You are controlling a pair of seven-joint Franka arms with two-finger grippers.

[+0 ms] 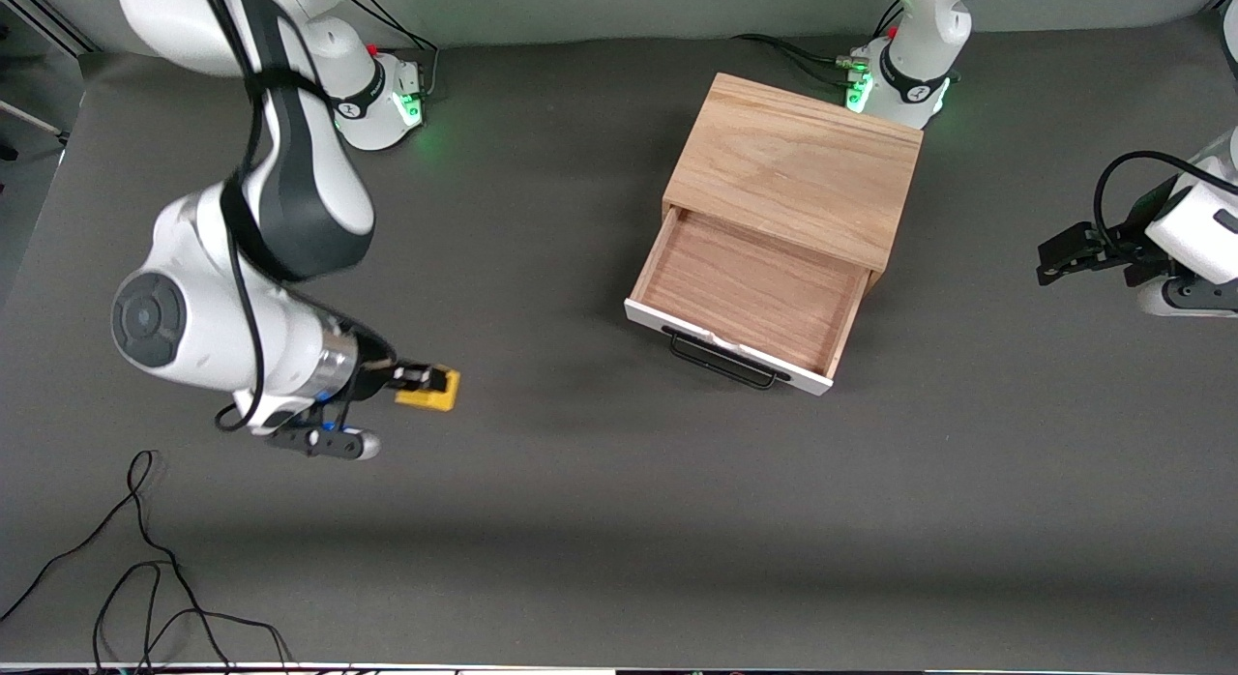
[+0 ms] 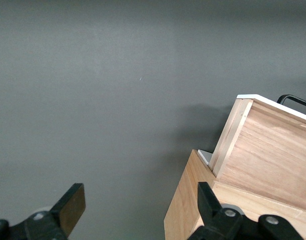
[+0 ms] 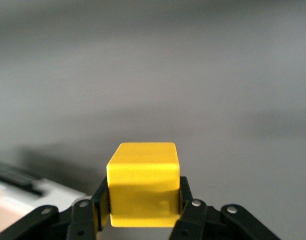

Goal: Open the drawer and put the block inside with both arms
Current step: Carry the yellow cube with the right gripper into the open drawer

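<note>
My right gripper [image 1: 426,377] is shut on the small yellow block [image 1: 440,395] and holds it over the table toward the right arm's end. In the right wrist view the block [image 3: 142,182] sits squarely between the fingers of the right gripper [image 3: 142,202]. The drawer [image 1: 750,288] stands pulled out of the light oak cabinet [image 1: 798,167], its white front and black handle [image 1: 723,362] facing the front camera, and its tray holds nothing. My left gripper [image 1: 1049,259] is open and empty, waiting off the cabinet's side at the left arm's end; in the left wrist view [image 2: 141,204] it faces the bare mat, with the drawer off to the right.
The table is covered by a dark grey mat [image 1: 600,520]. Loose black cables [image 1: 145,569] lie near the front edge at the right arm's end. Both arm bases glow green along the table's back edge.
</note>
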